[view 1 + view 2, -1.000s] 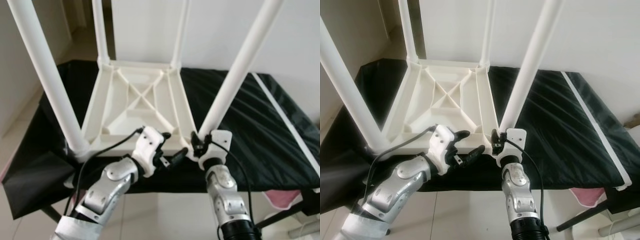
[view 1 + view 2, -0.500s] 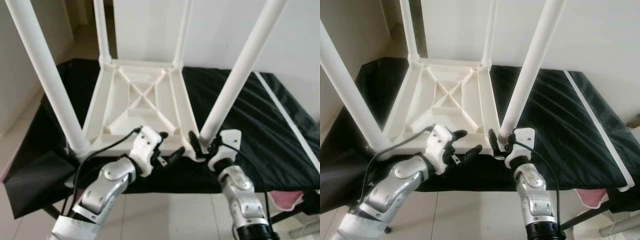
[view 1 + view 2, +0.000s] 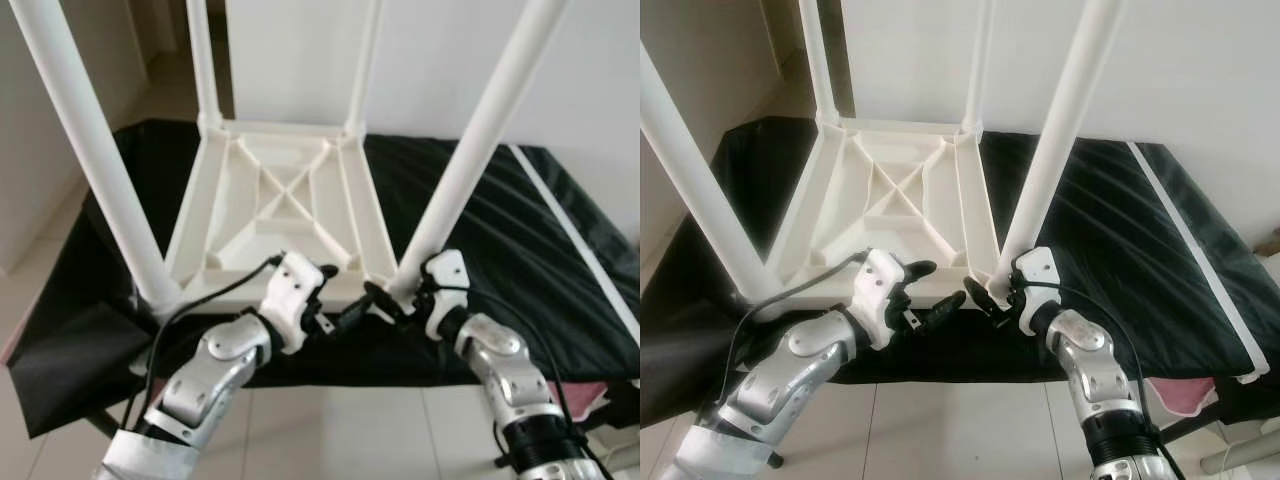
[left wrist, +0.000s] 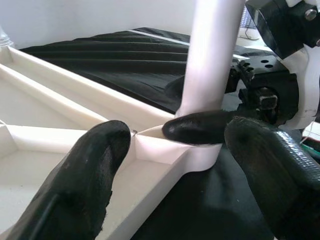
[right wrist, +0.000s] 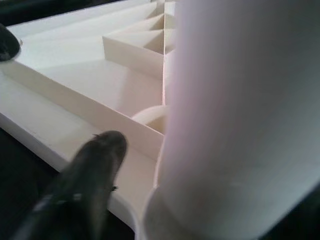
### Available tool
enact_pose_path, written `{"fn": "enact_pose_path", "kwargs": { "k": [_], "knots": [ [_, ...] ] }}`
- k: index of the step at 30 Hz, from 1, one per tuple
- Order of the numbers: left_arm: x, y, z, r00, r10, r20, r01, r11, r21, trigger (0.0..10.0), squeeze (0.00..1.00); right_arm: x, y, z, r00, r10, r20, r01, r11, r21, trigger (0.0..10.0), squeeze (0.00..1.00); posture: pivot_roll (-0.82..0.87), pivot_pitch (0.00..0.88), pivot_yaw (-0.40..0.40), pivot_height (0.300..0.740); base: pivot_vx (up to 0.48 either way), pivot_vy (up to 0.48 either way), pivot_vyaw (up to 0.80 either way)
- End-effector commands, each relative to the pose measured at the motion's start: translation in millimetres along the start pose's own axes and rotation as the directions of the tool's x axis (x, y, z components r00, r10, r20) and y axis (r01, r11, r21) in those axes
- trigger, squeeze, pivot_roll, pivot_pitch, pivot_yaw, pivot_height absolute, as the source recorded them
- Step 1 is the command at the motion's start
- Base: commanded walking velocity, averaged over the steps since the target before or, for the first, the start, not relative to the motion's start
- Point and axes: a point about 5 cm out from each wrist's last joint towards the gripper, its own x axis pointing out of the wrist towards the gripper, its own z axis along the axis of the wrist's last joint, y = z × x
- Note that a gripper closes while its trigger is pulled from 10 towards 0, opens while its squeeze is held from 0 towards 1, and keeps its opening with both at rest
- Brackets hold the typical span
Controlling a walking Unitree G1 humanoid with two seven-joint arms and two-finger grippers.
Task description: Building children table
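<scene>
From the head views, the upturned children's table (image 3: pixel 280 200) lay on the black-draped tabletop (image 3: pixel 520 230), the right end effector (image 3: pixel 392 297) open at the near-right leg (image 3: pixel 470 150) at its socket. In the left wrist view, the left end effector (image 4: pixel 170 165) stood apart beside that corner; a sideways pull could probably unseat the leg

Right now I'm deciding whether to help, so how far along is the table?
All four legs stand in the upturned white tabletop. The right pincer is at the near right leg base; the left pincer waits open beside it. Turning it upright remains.
</scene>
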Motion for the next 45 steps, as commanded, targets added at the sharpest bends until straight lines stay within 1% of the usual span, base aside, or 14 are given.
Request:
{"fn": "enact_pose_path", "kwargs": {
  "k": [1,15,16,17,18,24,25,26,27,40,41,42,43,45],
  "knots": [
    [1.6,-6.4,2.0,0.992,-0.125,0.000,0.125,0.992,0.010,10.0,0.00,1.0,3.5,-6.5,0.999,0.042,-0.030,-0.042,0.999,0.005,0.0,0.00,0.01,0.000,-0.060,0.740,0.000,0.000,0.00],
    [-2.8,-4.6,2.6,0.993,-0.118,-0.011,0.118,0.993,0.018,10.0,0.00,-3.2,2.9,-14.3,0.998,0.053,-0.039,-0.052,0.998,0.034,0.0,0.00,0.03,0.000,-0.052,0.740,0.000,0.000,0.00],
    [-3.5,-4.2,2.8,0.993,-0.119,-0.013,0.120,0.993,0.018,10.0,0.00,-2.9,3.1,-14.1,0.999,0.032,-0.036,-0.031,0.999,0.035,4.1,0.00,0.03,0.000,-0.049,0.740,0.000,0.000,0.00],
    [-3.5,-4.2,2.8,0.993,-0.119,-0.013,0.120,0.993,0.018,10.0,0.00,-2.9,3.1,-14.1,0.999,0.032,-0.036,-0.031,0.999,0.035,4.1,0.00,0.03,0.000,-0.049,0.740,0.000,0.000,0.00],
    [-3.9,-3.7,2.9,0.993,-0.120,-0.015,0.120,0.993,0.019,10.0,0.00,-2.4,3.3,-13.8,0.999,0.016,-0.031,-0.015,0.999,0.039,10.0,0.00,0.03,0.000,-0.049,0.740,0.000,0.000,0.00],
    [-3.7,-3.5,3.1,0.992,-0.123,-0.017,0.123,0.992,0.018,10.0,0.00,-1.0,6.2,-10.5,0.998,-0.067,0.002,0.067,0.996,0.061,10.0,0.00,0.02,0.000,-0.044,0.740,0.000,0.000,0.00],
    [-3.3,-3.8,3.0,0.992,-0.124,-0.017,0.125,0.992,0.017,10.0,0.00,-0.7,6.8,-9.6,0.994,-0.112,0.015,0.111,0.992,0.063,10.0,0.61,0.02,0.000,-0.044,0.740,0.000,0.000,0.00],
    [-3.3,-3.8,3.0,0.992,-0.124,-0.017,0.125,0.992,0.017,10.0,0.00,-0.7,6.8,-9.6,0.994,-0.112,0.015,0.111,0.992,0.063,10.0,0.61,0.02,0.000,-0.044,0.740,0.000,0.000,0.00],
    [-2.5,-4.0,2.9,0.992,-0.125,-0.015,0.125,0.992,0.016,10.0,0.00,0.2,8.6,-8.9,0.987,-0.161,0.029,0.158,0.983,0.091,10.0,1.00,0.02,0.000,-0.044,0.740,0.000,0.000,0.00],
    [2.2,-0.9,5.1,0.994,-0.109,0.002,0.109,0.994,0.020,10.0,0.00,12.6,31.6,3.0,0.924,-0.366,0.110,0.329,0.909,0.257,10.0,1.00,0.01,0.000,-0.057,0.740,0.000,0.000,0.00],
    [3.4,-1.1,5.6,0.994,-0.113,0.004,0.113,0.993,0.021,10.0,0.00,16.7,33.3,11.2,0.911,-0.391,0.133,0.355,0.905,0.233,10.0,0.27,0.01,0.000,-0.056,0.740,0.000,0.000,0.00],
    [3.4,-1.1,5.6,0.994,-0.113,0.004,0.113,0.993,0.021,10.0,0.00,16.7,33.3,11.2,0.911,-0.391,0.133,0.355,0.905,0.233,10.0,0.27,0.01,0.000,-0.056,0.740,0.000,0.000,0.00],
    [3.5,-1.1,5.7,0.993,-0.114,0.004,0.114,0.993,0.021,10.0,0.00,17.5,33.0,14.6,0.903,-0.405,0.142,0.371,0.903,0.218,10.0,0.00,0.01,0.000,-0.056,0.740,0.000,0.000,0.00],
    [3.5,-1.1,5.5,0.993,-0.114,0.004,0.114,0.993,0.022,10.0,0.00,17.5,31.8,17.9,0.893,-0.423,0.151,0.390,0.897,0.207,10.0,0.00,0.01,0.000,-0.056,0.740,0.000,0.000,0.00]
  ]
}}
